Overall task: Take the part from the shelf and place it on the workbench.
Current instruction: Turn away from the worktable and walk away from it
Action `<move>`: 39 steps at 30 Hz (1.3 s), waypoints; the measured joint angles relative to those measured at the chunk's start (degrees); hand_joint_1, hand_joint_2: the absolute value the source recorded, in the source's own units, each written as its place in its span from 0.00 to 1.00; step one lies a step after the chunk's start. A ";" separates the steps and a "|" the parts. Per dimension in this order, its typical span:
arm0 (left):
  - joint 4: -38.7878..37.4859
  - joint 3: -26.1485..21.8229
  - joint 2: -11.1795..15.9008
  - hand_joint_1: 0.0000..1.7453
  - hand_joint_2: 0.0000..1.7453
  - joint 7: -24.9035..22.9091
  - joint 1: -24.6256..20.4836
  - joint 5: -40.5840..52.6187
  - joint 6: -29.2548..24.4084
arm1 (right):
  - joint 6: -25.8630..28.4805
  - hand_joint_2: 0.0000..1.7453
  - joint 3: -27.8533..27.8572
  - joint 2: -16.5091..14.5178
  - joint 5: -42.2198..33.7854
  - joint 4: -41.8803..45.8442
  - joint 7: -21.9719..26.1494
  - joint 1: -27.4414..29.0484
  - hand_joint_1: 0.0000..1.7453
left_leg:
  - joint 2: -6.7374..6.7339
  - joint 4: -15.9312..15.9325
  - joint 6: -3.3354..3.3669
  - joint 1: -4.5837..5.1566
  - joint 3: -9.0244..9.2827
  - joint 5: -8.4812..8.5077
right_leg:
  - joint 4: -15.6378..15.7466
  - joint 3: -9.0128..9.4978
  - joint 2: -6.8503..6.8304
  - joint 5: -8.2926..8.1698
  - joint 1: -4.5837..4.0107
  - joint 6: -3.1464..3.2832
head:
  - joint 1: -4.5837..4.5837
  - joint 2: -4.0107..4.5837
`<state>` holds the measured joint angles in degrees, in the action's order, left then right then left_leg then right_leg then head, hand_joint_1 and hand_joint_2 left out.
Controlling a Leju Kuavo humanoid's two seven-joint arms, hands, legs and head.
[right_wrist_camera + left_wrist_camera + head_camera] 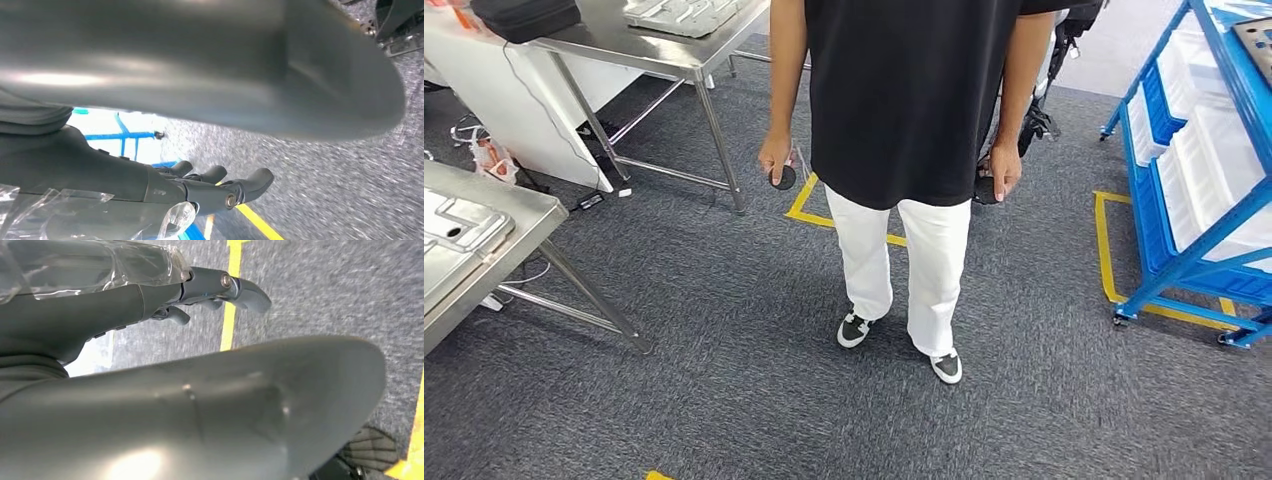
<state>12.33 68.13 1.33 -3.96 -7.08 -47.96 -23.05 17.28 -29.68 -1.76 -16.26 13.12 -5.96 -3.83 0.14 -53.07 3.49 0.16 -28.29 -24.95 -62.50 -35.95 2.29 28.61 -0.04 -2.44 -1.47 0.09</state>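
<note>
Parts were not yet taken from the blue shelf (1194, 150); left hand (210, 290) and right hand (210, 187) hung empty, fingers loosely apart.

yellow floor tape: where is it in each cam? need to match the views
Head view: yellow floor tape outlines a box beside the blue shelf cart, at the right; another corner lies behind the person.
Left wrist view: a straight strip on the floor past the hand's fingertips.
Right wrist view: a strip on the floor just past the fingertips, near the blue frame.
Shared landmark: the grey carpet.
</note>
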 joint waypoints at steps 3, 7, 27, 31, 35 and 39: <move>-0.01 0.02 0.02 0.00 0.00 0.02 0.30 -0.01 0.03 | 0.13 0.00 0.00 -0.02 -0.02 -0.01 0.32 -0.05 0.00 | -2.37 -0.02 0.21 0.11 -0.27 -0.02 | -9.61 -4.13 -1.62 3.93 0.47 -0.64 | 0.07 0.00; 0.00 0.02 0.03 0.00 0.00 0.07 0.20 -0.02 0.02 | 0.19 0.00 0.00 -0.02 -0.25 -0.02 0.61 -0.07 0.00 | -4.99 -0.19 -0.30 0.17 -0.06 -0.24 | 2.86 3.55 -4.44 -1.59 0.77 -0.91 | 0.08 0.00; 0.02 0.11 0.52 0.00 0.00 -0.20 0.17 0.01 0.03 | 0.36 0.00 0.00 -0.19 -0.62 -0.19 0.17 -0.12 0.00 | 2.69 -0.54 -1.61 -0.30 0.03 -0.62 | 8.39 4.17 5.86 -5.04 0.54 0.18 | -0.31 0.00; 0.02 0.13 0.59 0.00 0.00 -0.12 0.05 0.00 0.02 | 0.48 0.00 0.00 -0.12 -0.77 -0.28 0.30 -0.03 0.00 | -0.09 -0.15 -0.45 -0.30 -0.24 0.06 | -1.01 -0.29 0.57 0.58 0.36 -0.44 | -0.02 0.00; 0.02 0.13 0.61 0.00 0.00 0.02 0.37 -0.02 0.10 | 0.52 0.00 -0.01 -0.14 -0.98 -0.30 0.54 -0.03 0.00 | -3.26 -0.19 -0.32 -0.09 -0.41 0.03 | -8.94 -3.31 -1.91 3.13 0.54 -0.75 | 0.05 0.00; 0.02 0.13 0.61 0.00 0.00 0.22 0.18 -0.02 0.09 | 0.55 0.00 -0.02 -0.15 -1.03 -0.30 0.73 -0.17 0.00 | -5.60 -0.45 -1.06 0.13 -0.08 -0.43 | 6.20 5.24 -5.77 -2.65 0.61 -0.56 | -0.01 0.00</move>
<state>12.35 68.26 1.94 -3.73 -6.90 -47.98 -22.96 17.84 -29.70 -1.91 -17.29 12.82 -5.22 -4.00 -5.46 -53.53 2.43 0.30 -28.38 -25.39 -56.30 -30.71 -3.47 25.96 0.56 -3.01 -1.48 0.09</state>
